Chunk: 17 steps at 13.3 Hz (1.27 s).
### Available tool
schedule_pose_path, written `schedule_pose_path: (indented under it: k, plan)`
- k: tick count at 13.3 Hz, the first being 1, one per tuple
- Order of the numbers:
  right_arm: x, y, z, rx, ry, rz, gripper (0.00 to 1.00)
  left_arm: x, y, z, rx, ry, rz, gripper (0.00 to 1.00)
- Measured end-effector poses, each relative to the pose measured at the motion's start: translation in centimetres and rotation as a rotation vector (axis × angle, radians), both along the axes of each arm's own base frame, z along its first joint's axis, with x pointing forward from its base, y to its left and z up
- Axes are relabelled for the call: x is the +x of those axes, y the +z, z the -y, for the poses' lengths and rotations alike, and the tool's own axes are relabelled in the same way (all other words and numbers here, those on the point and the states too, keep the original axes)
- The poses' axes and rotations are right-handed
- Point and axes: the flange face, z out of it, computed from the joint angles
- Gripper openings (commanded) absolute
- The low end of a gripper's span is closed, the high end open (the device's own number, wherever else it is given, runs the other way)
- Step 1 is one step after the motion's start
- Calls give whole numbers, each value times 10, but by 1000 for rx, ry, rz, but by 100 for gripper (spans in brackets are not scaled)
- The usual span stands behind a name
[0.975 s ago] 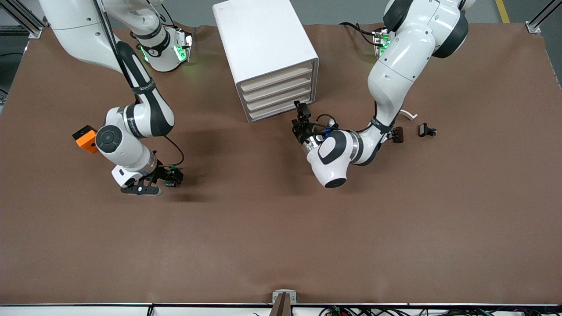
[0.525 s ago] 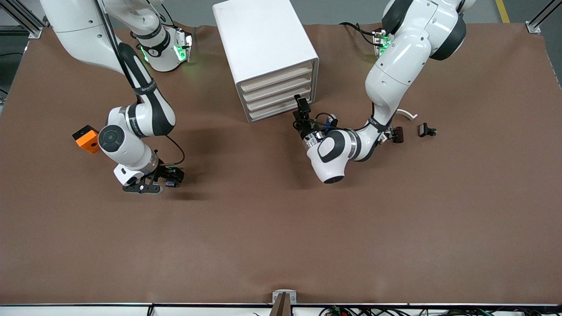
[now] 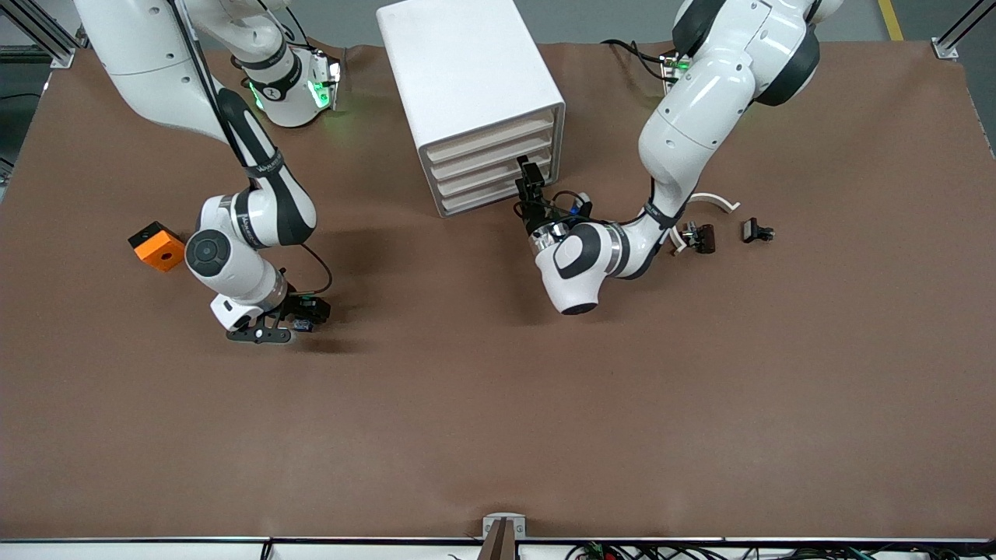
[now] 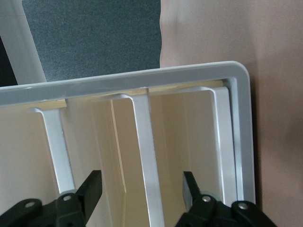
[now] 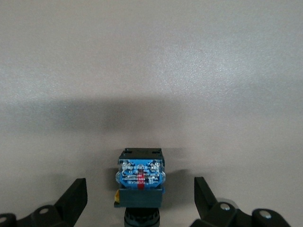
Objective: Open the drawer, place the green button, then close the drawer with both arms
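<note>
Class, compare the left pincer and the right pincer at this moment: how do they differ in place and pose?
The left pincer is at the cabinet front, its fingers straddling a drawer edge; the right pincer is low over bare table, straddling the button. The left reaches level, the right points downward. Both are open and hold nothing.

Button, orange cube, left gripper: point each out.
button [image 5: 140, 177]: right wrist view, on its blue labelled body.
orange cube [image 3: 158, 246]: front view, on its top face by the hole.
left gripper [image 4: 142, 189]: left wrist view, midway between its open fingertips.
</note>
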Motion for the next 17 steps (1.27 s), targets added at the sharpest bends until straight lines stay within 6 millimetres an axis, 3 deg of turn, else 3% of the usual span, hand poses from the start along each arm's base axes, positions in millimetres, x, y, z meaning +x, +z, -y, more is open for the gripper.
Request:
schedule_pose_path:
  k: [7, 10, 14, 16, 17]
  plan:
    - [0, -1, 0, 0, 0, 1, 96, -14, -4, 9, 6, -26, -9, 17]
    - [1, 0, 0, 1, 0, 9, 93, -15, -8, 8, 11, -24, -11, 8]
    - [2, 1, 0, 1, 0, 12, 87, -15, -11, 7, 35, -19, -18, 8]
    - [2, 1, 0, 1, 0, 13, 69, -11, -11, 5, 36, -12, -15, 8]
    - [2, 1, 0, 1, 0, 14, 66, -7, -10, 2, 36, -5, -13, 8]
